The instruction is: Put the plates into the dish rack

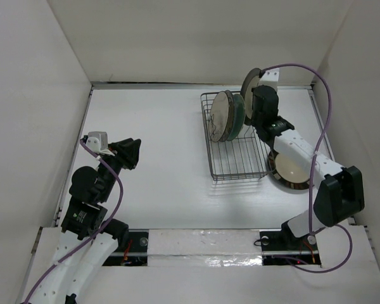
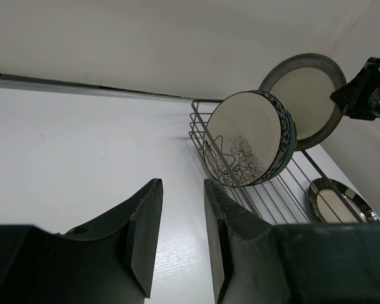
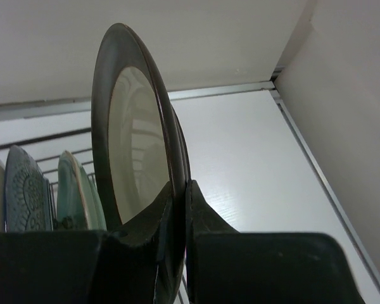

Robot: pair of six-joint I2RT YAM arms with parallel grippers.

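Observation:
The grey wire dish rack (image 1: pixel 240 158) stands right of centre. Three plates stand upright at its far end: cream with tree print (image 2: pixel 244 136), black-and-white patterned (image 3: pixel 25 190) and pale green (image 3: pixel 76 190). My right gripper (image 1: pixel 258 96) is shut on the rim of a beige dark-rimmed plate (image 1: pixel 250 83), holding it upright above the rack's far right corner; the fingers (image 3: pixel 202 209) pinch its rim (image 3: pixel 136 139). The second beige plate (image 1: pixel 291 170) lies flat on the table right of the rack, partly under the right arm. My left gripper (image 1: pixel 130 152) is open and empty, far left of the rack.
White walls enclose the table on the left, the back and the right. The back wall is close to the held plate. The near half of the rack (image 2: pixel 285 196) holds no plates. The right arm's purple cable (image 1: pixel 326 107) arcs above the table's right side.

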